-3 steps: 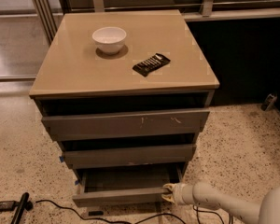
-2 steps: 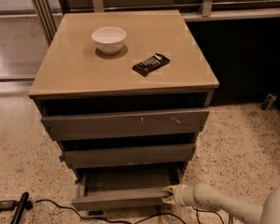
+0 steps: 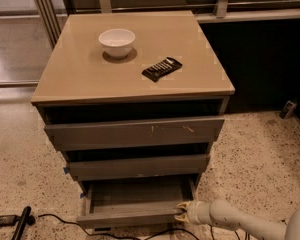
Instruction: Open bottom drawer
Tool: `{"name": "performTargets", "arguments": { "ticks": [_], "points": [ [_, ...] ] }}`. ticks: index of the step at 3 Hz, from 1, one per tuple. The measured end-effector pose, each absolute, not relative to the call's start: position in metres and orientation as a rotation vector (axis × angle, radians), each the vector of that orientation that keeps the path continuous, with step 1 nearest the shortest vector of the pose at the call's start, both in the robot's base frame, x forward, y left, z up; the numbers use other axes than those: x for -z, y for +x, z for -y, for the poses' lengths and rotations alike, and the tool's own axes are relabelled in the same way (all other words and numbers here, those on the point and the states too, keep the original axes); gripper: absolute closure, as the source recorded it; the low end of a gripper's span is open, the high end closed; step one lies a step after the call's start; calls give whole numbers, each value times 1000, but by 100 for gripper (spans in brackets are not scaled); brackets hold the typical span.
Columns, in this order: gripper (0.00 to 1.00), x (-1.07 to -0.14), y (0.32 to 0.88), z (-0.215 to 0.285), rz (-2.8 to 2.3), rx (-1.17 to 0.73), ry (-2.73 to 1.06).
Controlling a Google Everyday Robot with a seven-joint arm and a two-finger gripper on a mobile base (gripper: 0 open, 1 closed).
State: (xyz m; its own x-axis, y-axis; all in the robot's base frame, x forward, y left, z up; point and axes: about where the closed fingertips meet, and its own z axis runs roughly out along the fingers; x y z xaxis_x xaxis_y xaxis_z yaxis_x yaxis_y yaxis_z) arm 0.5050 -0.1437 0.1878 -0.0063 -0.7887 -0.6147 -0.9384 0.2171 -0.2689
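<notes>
Bottom drawer (image 3: pixel 130 217): lowest of three in the cabinet (image 3: pixel 80 81), pulled out, its shallow grey tray showing.
Gripper (image 3: pixel 181 213): low at the right, at the right end of the bottom drawer's front.
Grip: partly open and opening.
Arm (image 3: pixel 240 223): pale, reaching in from the lower right.
Upper drawers: scratched top drawer (image 3: pixel 135 132) and middle drawer (image 3: pixel 140 166), both pushed further in.
Cabinet top: white bowl (image 3: pixel 117 42), with a black packet (image 3: pixel 162 68) near it.

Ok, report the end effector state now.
The end effector sits at the right front corner of the bottom drawer; it is partly open and opening.
</notes>
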Motion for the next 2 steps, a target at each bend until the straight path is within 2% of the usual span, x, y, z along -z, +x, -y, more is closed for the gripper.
{"name": "performTargets", "arguments": {
  "ticks": [2],
  "points": [
    [27,-188,505,144,-1822,-284,-1602]
  ]
}}
